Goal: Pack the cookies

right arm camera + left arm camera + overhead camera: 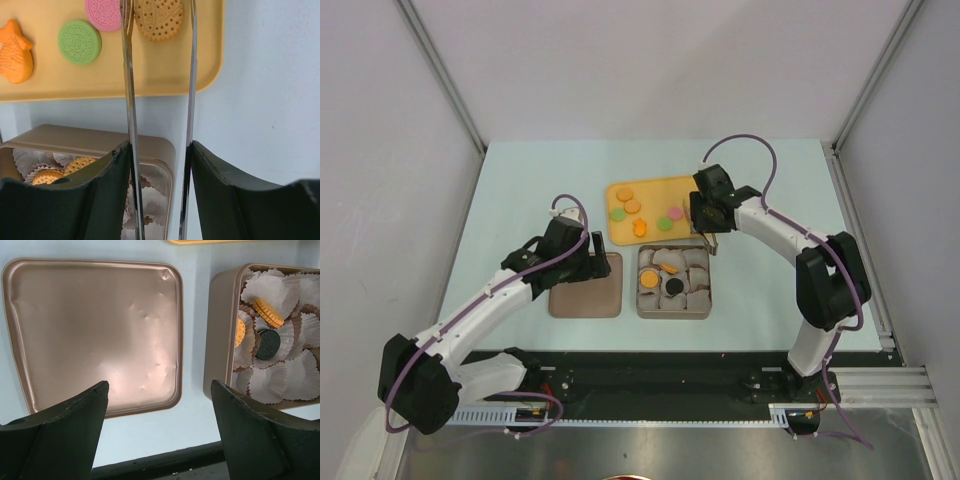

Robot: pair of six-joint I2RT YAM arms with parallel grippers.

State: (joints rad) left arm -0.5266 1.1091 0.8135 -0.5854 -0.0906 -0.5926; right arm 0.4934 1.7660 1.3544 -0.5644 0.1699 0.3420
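Cookies lie on a yellow tray point(652, 186): orange discs point(625, 193), an orange shaped piece point(640, 227), two green ones point(665, 223) and a pink one point(676, 212). My right gripper point(705, 215) is shut on metal tongs point(128, 75). The tong tips straddle a tan-orange cookie point(159, 20) on the tray point(150, 70), beside the pink point(103, 14) and green point(79, 41) cookies. The tin point(673, 314) holds white paper cups with orange cookies point(268, 313) and a black one point(268, 344). My left gripper point(159, 390) is open and empty, well above the table, over the lid.
The tin's flat lid point(586, 285) lies left of the tin and fills much of the left half of the left wrist view point(95, 330). The tin's wall point(220, 340) stands close to my left gripper's right finger. The table's black front edge runs just below both.
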